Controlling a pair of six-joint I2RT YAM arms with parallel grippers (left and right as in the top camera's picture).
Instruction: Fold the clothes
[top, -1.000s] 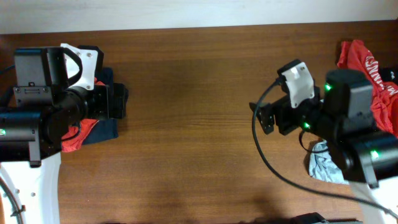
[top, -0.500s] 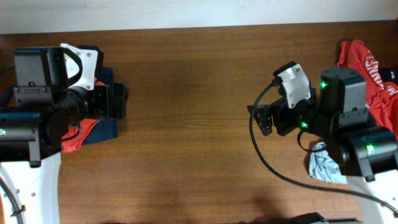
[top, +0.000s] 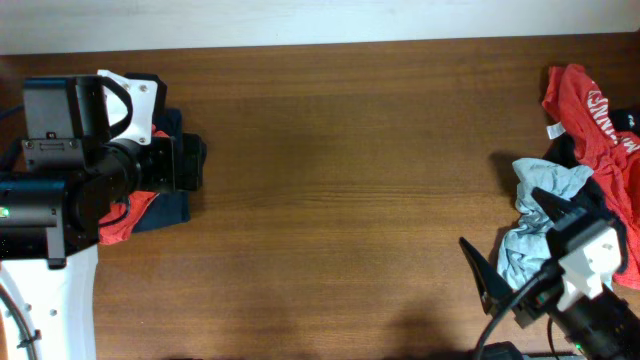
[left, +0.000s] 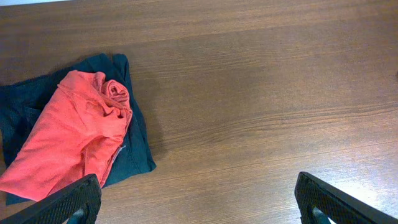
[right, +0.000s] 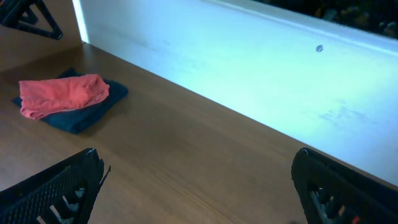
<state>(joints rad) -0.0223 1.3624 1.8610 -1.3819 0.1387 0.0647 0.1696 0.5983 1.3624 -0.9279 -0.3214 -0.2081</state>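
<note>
The unfolded clothes lie heaped at the right edge of the counter, beside the right end effector, the nearer one, spread wide and empty. The left end effector, equally wide and empty, hangs over the folded stack at the left edge.

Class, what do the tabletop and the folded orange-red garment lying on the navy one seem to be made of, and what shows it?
Tabletop: wood or wood-look laminate, brown, smooth, faint sheen; grain lines run across it.
Orange-red garment: soft matte cloth, probably cotton knit; it creases and rolls at one edge.
Navy garment: likewise soft matte cloth, lying limp.
</note>
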